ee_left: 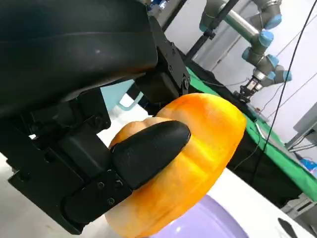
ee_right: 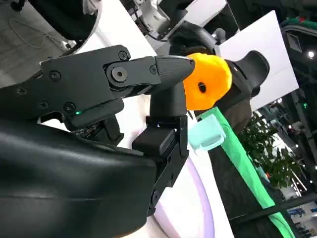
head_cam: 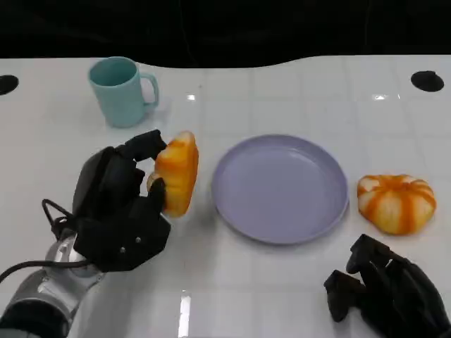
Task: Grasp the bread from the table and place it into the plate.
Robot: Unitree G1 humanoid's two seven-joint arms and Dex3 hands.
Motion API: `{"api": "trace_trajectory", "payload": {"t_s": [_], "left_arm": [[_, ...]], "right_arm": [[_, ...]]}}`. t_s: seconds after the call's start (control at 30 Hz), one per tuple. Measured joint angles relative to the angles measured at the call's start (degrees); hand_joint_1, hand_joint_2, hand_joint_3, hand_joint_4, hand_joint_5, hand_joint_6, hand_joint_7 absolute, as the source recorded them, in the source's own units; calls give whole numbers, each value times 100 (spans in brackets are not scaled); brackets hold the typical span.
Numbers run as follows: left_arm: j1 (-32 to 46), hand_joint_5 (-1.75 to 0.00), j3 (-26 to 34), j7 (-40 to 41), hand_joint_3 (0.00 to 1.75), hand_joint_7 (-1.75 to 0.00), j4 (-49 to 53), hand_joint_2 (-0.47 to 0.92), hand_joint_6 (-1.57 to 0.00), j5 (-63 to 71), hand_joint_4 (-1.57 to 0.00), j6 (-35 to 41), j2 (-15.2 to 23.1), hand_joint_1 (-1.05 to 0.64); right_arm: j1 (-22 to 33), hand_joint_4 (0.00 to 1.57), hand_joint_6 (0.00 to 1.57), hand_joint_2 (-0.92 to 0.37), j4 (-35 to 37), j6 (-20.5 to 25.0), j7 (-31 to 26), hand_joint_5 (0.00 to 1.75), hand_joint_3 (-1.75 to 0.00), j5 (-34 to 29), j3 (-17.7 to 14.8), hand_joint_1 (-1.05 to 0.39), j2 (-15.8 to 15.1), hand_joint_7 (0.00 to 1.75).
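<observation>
Left of the plate (head_cam: 280, 189), the bread (head_cam: 176, 172) is up on edge, long axis running toward and away from the robot, held just off the plate rim. Left hand (head_cam: 121, 208) has fingers clamped around it. Right hand (head_cam: 384, 292) hovers near the table's front edge, fingers curled, holding nothing. Second bread (head_cam: 395, 202) lies right of the plate; mug (head_cam: 121, 91) at back left.

A robotics lab: an industrial robot arm (ee_left: 257, 29) stands behind the green-edged white table (head_cam: 282, 282).
</observation>
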Motion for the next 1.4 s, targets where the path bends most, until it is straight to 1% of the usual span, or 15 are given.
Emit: {"api": "trace_trajectory", "payload": {"t_s": [0.23,0.37,0.57,0.7,0.83,0.97,1.07,1.1,1.17,1.2,1.23,1.27,1.33,1.37,1.4], "left_arm": [[-667,-175,29,24,162,-175,70,46,-127,176,-153,184,-212,-105],[-1076,-175,-161,228,149,-175,241,59,-115,559,-149,240,-331,-103],[-1705,-175,-818,1132,140,-175,705,72,-126,1556,-156,514,-541,-99],[-2007,-175,-1315,1712,128,-175,1021,86,-138,2154,-157,926,-701,-96],[-2222,-175,-1661,1844,126,-175,1308,90,-144,2487,-157,1309,-902,-95],[-2338,-175,-2027,1892,124,-175,1511,86,-149,2748,-157,1675,-1079,-96],[-2372,-175,-2278,1842,124,-175,1637,84,-140,2899,-157,1977,-1223,-97],[-2384,-175,-2331,1806,123,-175,1673,83,-128,2920,-157,2035,-1264,-98],[-2413,-175,-2383,1678,111,-175,1718,82,-79,2936,-141,2027,-1321,-100],[-2437,-175,-2391,1538,106,-175,1741,82,-45,2926,-123,1976,-1335,-102],[-2461,-175,-2399,1375,103,-175,1758,81,-25,2913,-110,1939,-1340,-103],[-2484,-175,-2412,1163,100,-173,1771,80,-13,2891,-94,1928,-1342,-104],[-2509,-175,-2453,713,77,-150,1792,88,-3,2874,-32,1956,-1341,-105],[-2509,-175,-2466,494,70,-142,1797,90,-1,2867,-16,1989,-1341,-105],[-2509,-163,-2475,304,67,-120,1801,91,0,2859,-7,2017,-1337,-105]], "right_arm": [[-60,75,66,-92,112,-76,5,171,-22,-12,-4,-57,1,147],[-104,76,66,-92,160,-81,5,170,-22,-9,-11,-56,0,147],[-133,76,65,-92,199,-95,12,169,-23,-12,-20,-56,2,147],[-149,77,65,-92,216,-119,18,169,-23,-18,-20,-57,1,147],[-151,76,65,-92,216,-148,17,170,-25,-32,-18,-57,1,148],[-150,76,65,-92,222,-187,18,170,-24,-40,-17,-57,1,149],[-149,77,65,-92,228,-192,17,170,-24,-41,-17,-58,1,149],[-149,77,65,-92,228,-193,18,170,-24,-40,-18,-57,1,149],[-149,76,64,-92,228,-196,18,170,-24,-40,-17,-57,1,149],[-150,76,64,-92,228,-197,18,171,-24,-40,-17,-57,1,149],[-149,76,64,-92,228,-197,18,171,-23,-39,-18,-57,1,149],[-149,76,64,-92,228,-197,18,171,-23,-39,-18,-57,1,149],[-149,77,64,-92,230,-197,22,171,-23,-36,-20,-57,2,148],[-149,77,65,-92,231,-195,28,170,-22,-34,-21,-57,2,147],[-149,77,66,-92,232,-191,31,170,-21,-30,-22,-57,2,146]]}}
